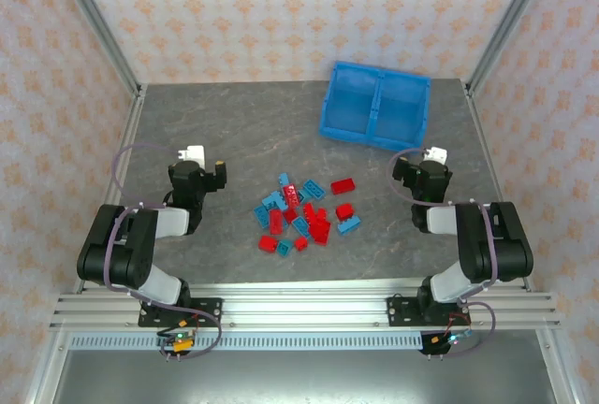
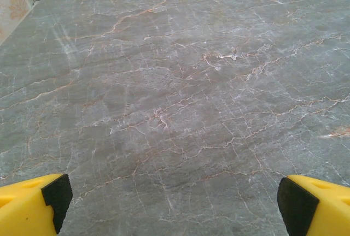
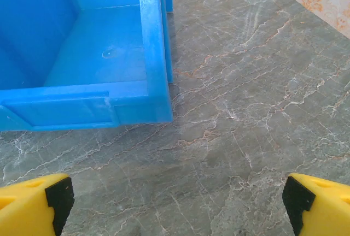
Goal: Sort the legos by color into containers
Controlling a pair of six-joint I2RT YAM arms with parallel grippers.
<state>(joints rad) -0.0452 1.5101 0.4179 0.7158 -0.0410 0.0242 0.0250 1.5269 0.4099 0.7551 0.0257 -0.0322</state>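
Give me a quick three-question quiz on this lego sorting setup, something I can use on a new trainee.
1. True or false: the blue bin already holds some of the legos.
2. Where is the pile of legos? A: loose on the table, nearer the robot than the bin. B: in the bin's left compartment. C: in the bin's right compartment.
3. Fill in: the left end effector and the right end effector both stand ___, holding nothing.

Key: 1 false; 2 A; 3 open.
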